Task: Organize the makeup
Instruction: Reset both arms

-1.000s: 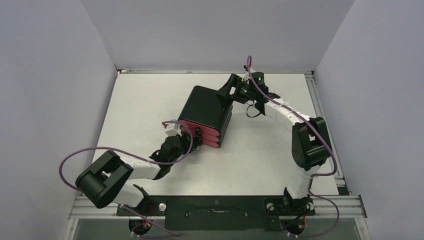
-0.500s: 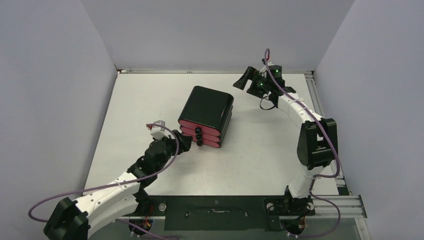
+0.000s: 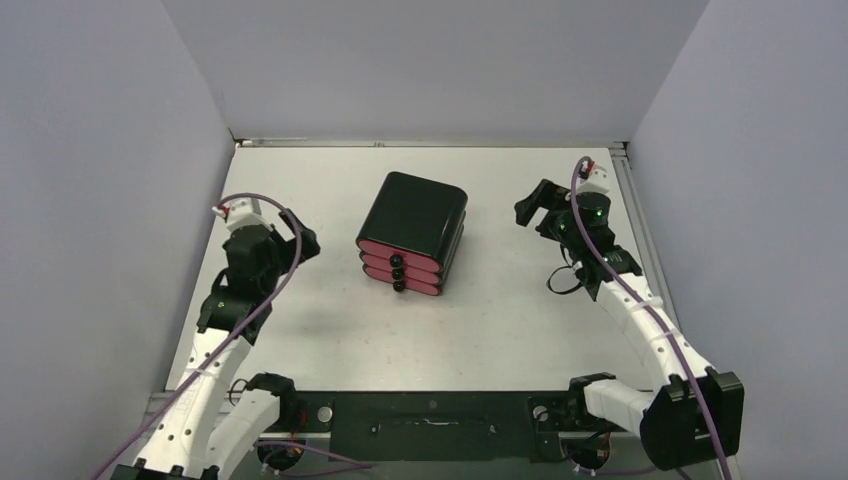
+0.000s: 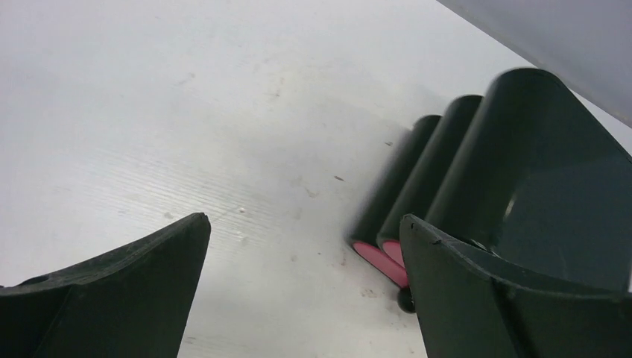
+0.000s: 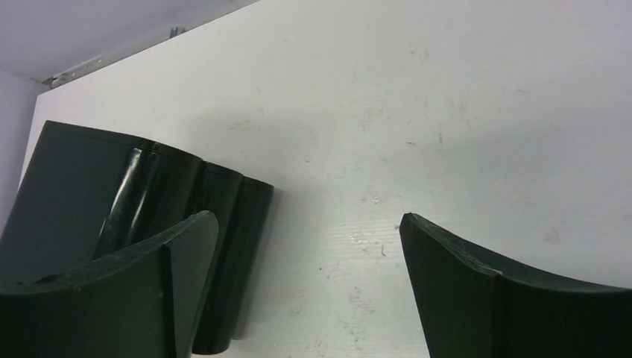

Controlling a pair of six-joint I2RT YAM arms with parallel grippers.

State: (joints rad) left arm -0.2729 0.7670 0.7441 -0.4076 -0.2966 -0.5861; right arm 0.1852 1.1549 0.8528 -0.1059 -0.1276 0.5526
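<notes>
The left arm (image 3: 212,345) and right arm (image 3: 652,338) are showing white shells between bulky black joints; purple cables (image 3: 272,288) are trailing along both, a green light (image 3: 598,212) is glowing by the right claw (image 5: 309,220).

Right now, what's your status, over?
Left pincer open, empty. Right pincer open, empty. No makeup in sight; cabinet shut. Nothing in the way.
</notes>
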